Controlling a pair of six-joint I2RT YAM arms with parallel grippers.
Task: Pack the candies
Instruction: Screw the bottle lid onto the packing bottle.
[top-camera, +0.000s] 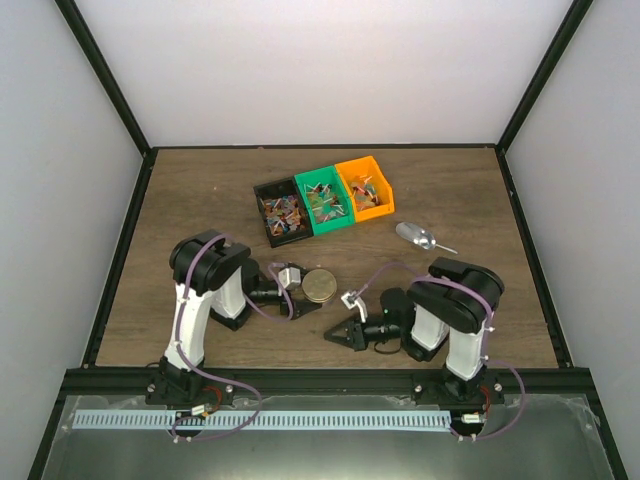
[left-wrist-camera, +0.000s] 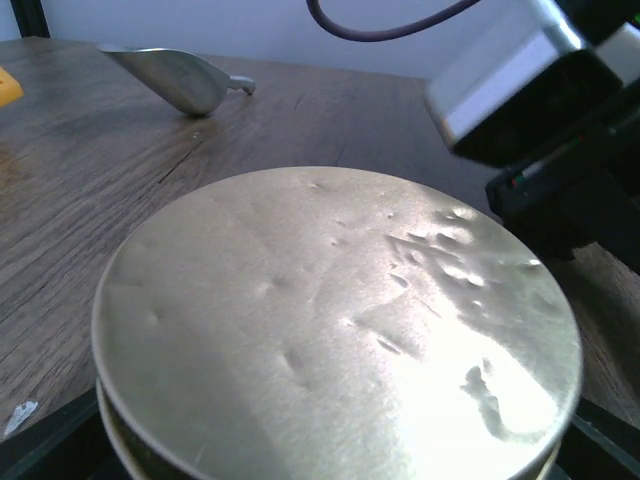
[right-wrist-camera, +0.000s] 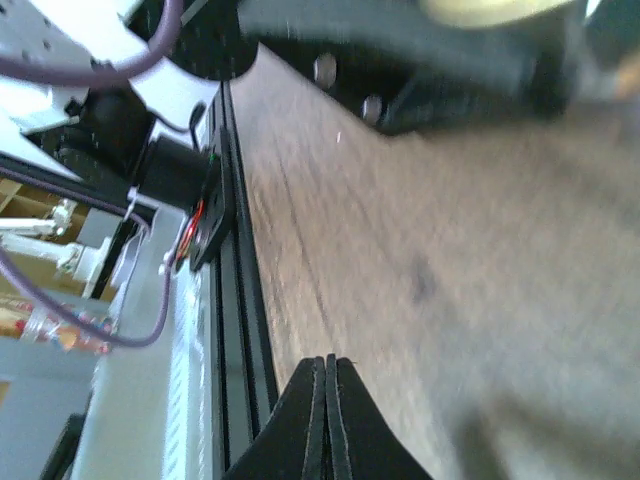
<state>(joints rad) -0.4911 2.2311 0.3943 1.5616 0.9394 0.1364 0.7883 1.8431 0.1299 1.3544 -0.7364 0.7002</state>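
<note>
The right gripper (right-wrist-camera: 327, 390) has its fingers pressed flat together on nothing, just above the table (right-wrist-camera: 450, 260). The left gripper (top-camera: 307, 291) is clamped on a round lid (left-wrist-camera: 330, 320), one finger on each side. Well beyond them the candies (top-camera: 283, 212) fill three bins (top-camera: 318, 176), with a scoop (top-camera: 415, 235) nearby.

Right gripper (right-wrist-camera: 327, 366): fingertips pressed together, nothing between them. Beyond them lies the wooden table (right-wrist-camera: 480, 300), edged by a black rail (right-wrist-camera: 236, 300).

Bright even light, lid (left-wrist-camera: 400, 320) glare, wrist blur
</note>
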